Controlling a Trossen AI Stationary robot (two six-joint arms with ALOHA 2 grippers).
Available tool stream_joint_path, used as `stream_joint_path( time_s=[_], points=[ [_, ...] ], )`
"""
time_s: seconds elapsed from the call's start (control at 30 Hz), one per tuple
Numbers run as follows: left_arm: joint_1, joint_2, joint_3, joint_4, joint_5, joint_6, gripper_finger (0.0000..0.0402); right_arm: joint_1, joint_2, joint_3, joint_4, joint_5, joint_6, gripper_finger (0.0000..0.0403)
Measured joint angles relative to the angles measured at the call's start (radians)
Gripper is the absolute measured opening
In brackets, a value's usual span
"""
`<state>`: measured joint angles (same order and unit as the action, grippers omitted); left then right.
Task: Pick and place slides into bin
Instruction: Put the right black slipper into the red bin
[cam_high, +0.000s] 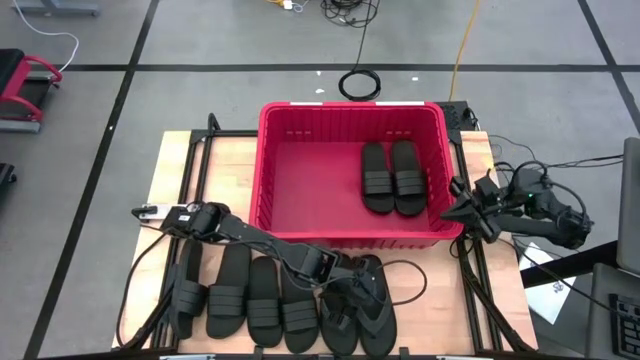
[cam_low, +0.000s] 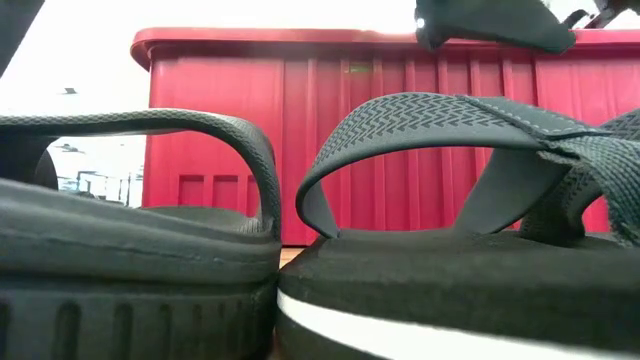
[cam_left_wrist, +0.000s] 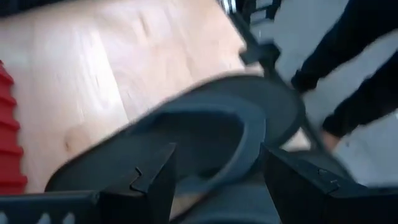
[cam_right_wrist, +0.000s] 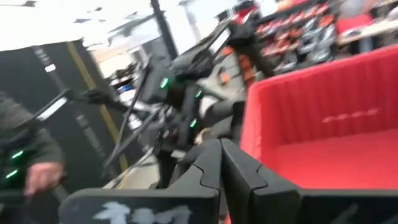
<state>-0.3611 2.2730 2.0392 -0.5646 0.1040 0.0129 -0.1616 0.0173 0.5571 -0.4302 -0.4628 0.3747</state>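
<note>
Your left arm reaches from the table's left edge across the front, and its gripper (cam_high: 345, 270) sits low over the row of slides (cam_high: 250, 300) lined up on the table (cam_high: 170, 170) in front of the bin (cam_high: 350, 120). In the left wrist view the fingers (cam_left_wrist: 149, 180) stand apart on either side of a slide's strap (cam_left_wrist: 230, 134), spread wide and not pressing on it, with bare wood beyond. From above, the row reads as ribbed-strap slides on the left and a thong pair (cam_high: 365, 305) at the right end, next to your gripper. In the low view two of these slides fill the foreground, touching side by side, with the bin's ribbed wall upright behind them.

The bin stands at the middle of the table, and two slides (cam_high: 392, 177) lie flat side by side on its floor, toward its right wall.

Your right gripper (cam_high: 462, 207) hangs just outside the bin's right wall, near its front corner. In the right wrist view its fingers (cam_right_wrist: 217, 168) meet, clenched on nothing, beside the rim.
</note>
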Motion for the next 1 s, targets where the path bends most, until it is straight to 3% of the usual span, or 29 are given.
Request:
stream_joint_path(
  time_s=[0.47,0.7,1.0],
  points=[
    [0.014,-0.001,0.000,0.036,-0.025,-0.018,0.0225,0.000,0.009,-0.065,0.137,0.020,0.028,0.0000],
    [0.012,-0.001,0.000,0.036,-0.027,-0.036,0.0225,0.000,0.015,-0.163,0.336,0.001,0.036,0.0000],
    [-0.014,-0.001,0.000,0.044,0.032,0.020,0.0225,0.006,0.049,-0.176,0.394,-0.040,0.059,0.0000]
  ],
)
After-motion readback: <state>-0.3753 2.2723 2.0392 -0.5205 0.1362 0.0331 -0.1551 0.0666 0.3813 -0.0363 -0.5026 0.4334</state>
